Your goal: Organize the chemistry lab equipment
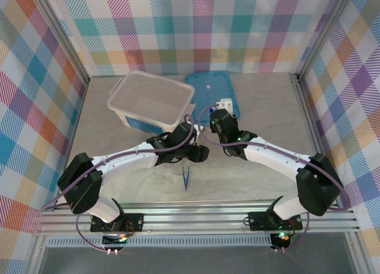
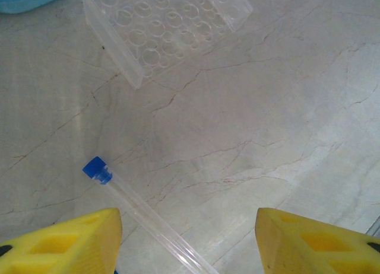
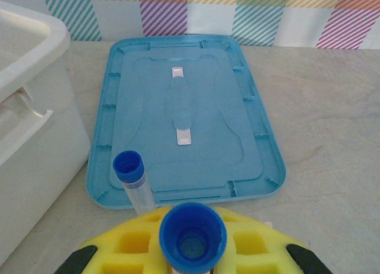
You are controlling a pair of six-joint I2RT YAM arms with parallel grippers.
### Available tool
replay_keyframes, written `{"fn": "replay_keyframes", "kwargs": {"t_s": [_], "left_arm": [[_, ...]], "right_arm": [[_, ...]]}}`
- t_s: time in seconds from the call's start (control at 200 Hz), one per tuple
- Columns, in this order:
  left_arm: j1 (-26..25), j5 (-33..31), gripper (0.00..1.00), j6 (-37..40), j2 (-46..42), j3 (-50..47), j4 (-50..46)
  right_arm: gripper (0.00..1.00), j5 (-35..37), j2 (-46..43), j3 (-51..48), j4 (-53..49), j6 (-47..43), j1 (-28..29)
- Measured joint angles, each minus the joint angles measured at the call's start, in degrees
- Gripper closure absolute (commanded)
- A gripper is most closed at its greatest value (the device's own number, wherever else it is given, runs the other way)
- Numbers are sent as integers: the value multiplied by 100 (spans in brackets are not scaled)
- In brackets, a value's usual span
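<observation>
Straddling a loose tube [image 2: 142,217], the left hand [image 2: 187,229] gapes; the right hand [image 3: 191,250] clamps a capped tube [image 3: 193,232].

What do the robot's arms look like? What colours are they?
Both the left arm and the right arm have smooth white tubes between chunky black joints. A thin purple cable runs along each one. Each stands on a black base with a little green light. The jaws are bright yellow blocks with square hollows in them.

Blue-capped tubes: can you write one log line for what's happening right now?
left tool: open over lying clear blue-capped tube | right tool: shut on second blue-capped tube
</observation>
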Motion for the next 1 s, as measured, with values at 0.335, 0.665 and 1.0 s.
{"fn": "replay_keyframes", "kwargs": {"t_s": [0.335,0.665,1.0], "left_arm": [[74,87,39,-31,-160,-120,39],[79,87,39,-33,-289,-260,44],[85,85,39,-33,-319,-289,44]], "right_arm": [[90,-4,308,-9,162,28,-173],[90,-114,428,-9,260,98,-315],[90,-225,691,-9,339,144,-334]]}}
